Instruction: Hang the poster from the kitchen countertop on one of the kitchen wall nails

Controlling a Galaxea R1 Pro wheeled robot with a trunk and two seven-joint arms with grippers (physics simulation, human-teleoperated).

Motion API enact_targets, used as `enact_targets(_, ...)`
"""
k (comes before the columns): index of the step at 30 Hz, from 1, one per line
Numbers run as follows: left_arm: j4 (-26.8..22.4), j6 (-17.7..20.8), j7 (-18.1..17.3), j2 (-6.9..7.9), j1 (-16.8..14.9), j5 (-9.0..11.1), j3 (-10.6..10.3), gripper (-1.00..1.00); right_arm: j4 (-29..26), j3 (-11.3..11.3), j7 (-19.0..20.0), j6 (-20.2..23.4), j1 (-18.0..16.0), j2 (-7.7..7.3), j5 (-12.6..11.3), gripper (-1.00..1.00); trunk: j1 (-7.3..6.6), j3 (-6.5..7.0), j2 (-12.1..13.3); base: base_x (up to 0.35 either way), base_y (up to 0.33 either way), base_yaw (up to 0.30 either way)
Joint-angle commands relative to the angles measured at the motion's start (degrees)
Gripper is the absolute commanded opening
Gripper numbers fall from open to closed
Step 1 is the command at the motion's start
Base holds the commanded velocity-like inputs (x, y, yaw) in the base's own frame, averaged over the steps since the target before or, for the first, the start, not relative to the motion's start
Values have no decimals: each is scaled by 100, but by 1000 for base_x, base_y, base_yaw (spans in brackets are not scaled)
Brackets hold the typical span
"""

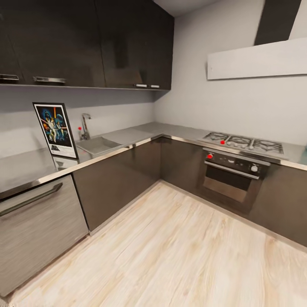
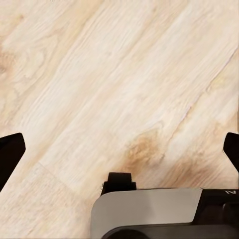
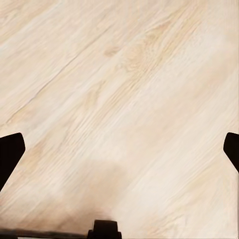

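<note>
Head view: you are looking into the corner of an L-shaped kitchen. The poster (image 1: 55,129) stands upright on the kitchen countertop (image 1: 25,166), near its front edge and clear of the pale wall, at the left of the picture. Its black frame and white border surround blue-black artwork, and a faint reflection of it lies on the grey worktop just in front. Just beside the poster, toward the corner, is the sink (image 1: 98,145) with its tap (image 1: 85,126) rising behind it. Dark upper cabinets (image 1: 85,42) hang above this stretch of counter. Below the poster, a grey-fronted drawer unit (image 1: 38,226) with a long bar handle sits under the worktop.

Along the other leg of the counter, well apart from the poster, you see a gas hob (image 1: 243,143) with an oven (image 1: 232,175) under it, and a pale extractor hood (image 1: 256,59) on the wall above. Light wooden floor (image 1: 179,251) fills the foreground.

In the left wrist view, the left gripper (image 2: 119,154) hangs over the floor, its two dark fingertips (image 2: 10,154) at opposite edges of the picture, spread wide with nothing between them. Part of the robot's grey base (image 2: 149,206) shows beneath.

In the right wrist view, the right gripper (image 3: 119,154) is likewise spread wide over bare floorboards, holding nothing.
</note>
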Motion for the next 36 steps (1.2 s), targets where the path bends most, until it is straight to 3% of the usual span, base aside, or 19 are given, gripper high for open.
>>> enact_targets(1,-7,-9,3,-1,2,-1,9,100,5,11,-2,-20,-3,-3,40,100,2,-8,-2,253,-241,275)
enact_targets(25,-7,-9,0,-1,2,-1,98,100,5,11,1,-27,-3,-2,40,100,2,-80,-2,253,-241,271)
enact_targets(33,-7,-9,3,-1,2,-1,103,100,112,40,20,-28,-3,-15,63,100,2,-87,-2,253,-241,65)
enact_targets(36,-7,-9,4,-1,2,-1,100,100,164,133,18,-35,-3,-18,183,100,2,-87,-2,253,-241,9)
